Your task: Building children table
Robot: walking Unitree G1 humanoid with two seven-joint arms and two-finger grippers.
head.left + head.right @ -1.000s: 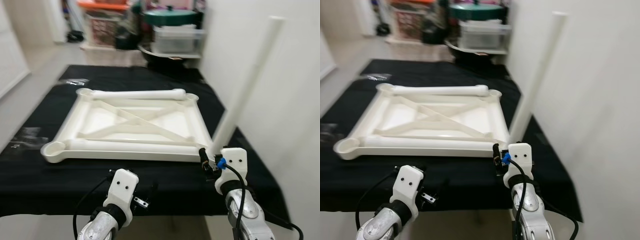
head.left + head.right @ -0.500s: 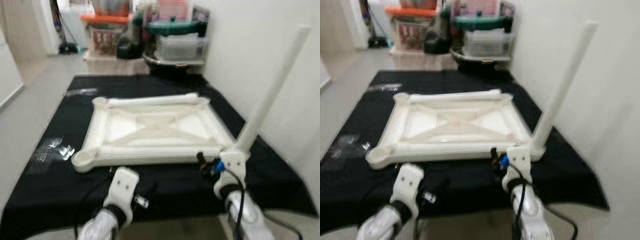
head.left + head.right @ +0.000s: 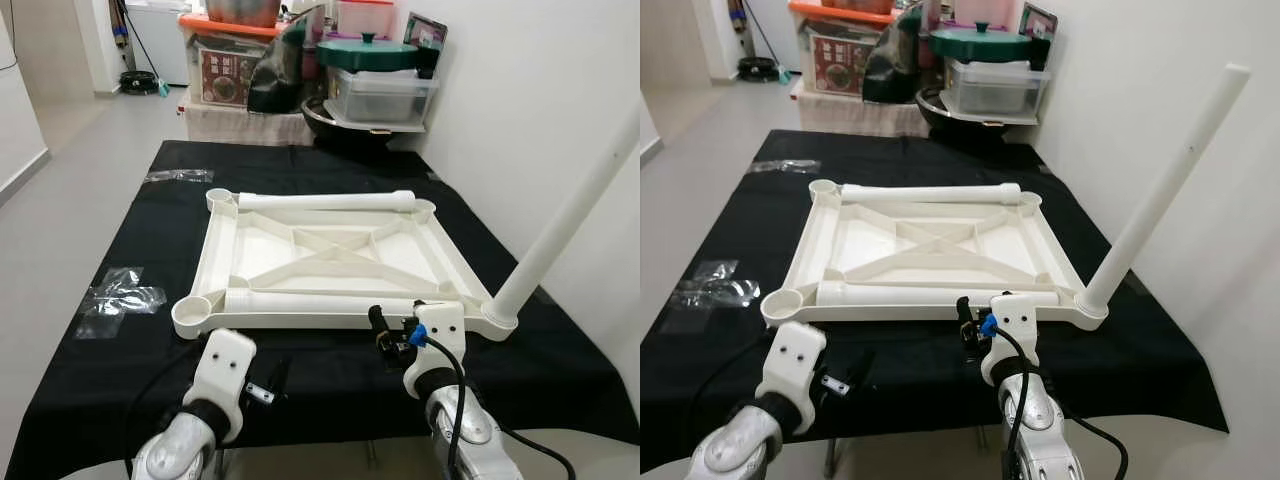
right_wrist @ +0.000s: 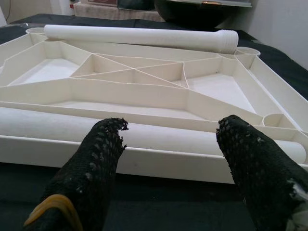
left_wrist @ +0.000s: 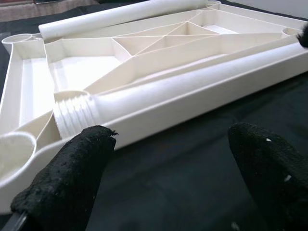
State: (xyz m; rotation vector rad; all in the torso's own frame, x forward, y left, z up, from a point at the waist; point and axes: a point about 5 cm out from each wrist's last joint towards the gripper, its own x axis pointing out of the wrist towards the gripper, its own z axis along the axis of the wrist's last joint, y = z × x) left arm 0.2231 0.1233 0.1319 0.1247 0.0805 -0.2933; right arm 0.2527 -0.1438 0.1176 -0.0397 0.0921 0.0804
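Tabletop [image 3: 330, 250] lies upside down on the black cloth [image 3: 100, 250], sockets up for legs; one leg [image 3: 1160, 190] stands at its near-right corner. My grippers [image 4: 168, 168] [image 5: 168, 178] hover spread, empty, just before its near edge.

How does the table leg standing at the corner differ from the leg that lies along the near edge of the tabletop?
The standing leg rises tilted from the near right corner socket of the upside-down tabletop; the near leg lies flat across it. The standing leg's lower end sits in the socket; the near leg's threaded end is bare, in no socket. Both are white tubes.
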